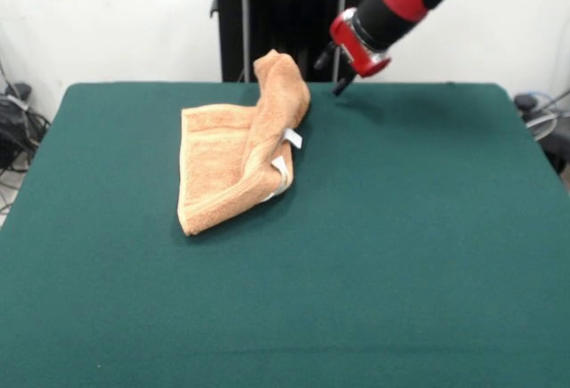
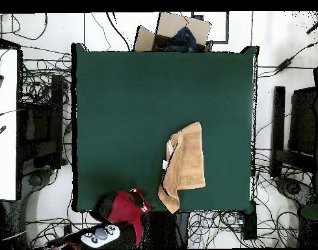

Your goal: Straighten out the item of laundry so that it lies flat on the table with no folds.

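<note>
The towel [image 1: 239, 164] is left folded and bunched at upper centre; the gripper [image 1: 341, 75] is lifted clear, its fingers open.

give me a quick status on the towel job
Gripper off the towel, fingers open. Towel folded over, bunched at table's far edge. Nothing in the way.

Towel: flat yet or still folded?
Folded. The towel is doubled over itself, one edge bunched up in a ridge; white tag showing.

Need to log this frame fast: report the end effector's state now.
End effector: raised above the dark green felt table, apart from the folded peach-orange terry-cloth towel, holding nothing; open.
</note>
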Robot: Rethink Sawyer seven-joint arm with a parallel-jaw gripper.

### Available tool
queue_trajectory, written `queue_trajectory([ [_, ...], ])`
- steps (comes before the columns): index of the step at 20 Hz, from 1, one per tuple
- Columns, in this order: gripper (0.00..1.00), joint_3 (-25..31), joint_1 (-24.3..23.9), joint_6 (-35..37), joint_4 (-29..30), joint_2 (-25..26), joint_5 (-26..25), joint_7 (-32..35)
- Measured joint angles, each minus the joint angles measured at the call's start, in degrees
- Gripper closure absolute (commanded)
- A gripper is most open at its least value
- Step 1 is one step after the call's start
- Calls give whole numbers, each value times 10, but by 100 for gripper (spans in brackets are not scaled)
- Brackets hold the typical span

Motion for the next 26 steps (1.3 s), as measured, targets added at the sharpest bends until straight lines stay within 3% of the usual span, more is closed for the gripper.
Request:
queue_trajectory([
  [6, 0, 8, -24, -67, 0, 4, -10, 0],
  [13, 0, 12, -38, -91, 0, 11, -18, 0],
  [21, 0, 12, -60, -96, 1, 10, -55, 0],
  [26, 0, 14, -80, -137, 8, 10, -92, 0],
])
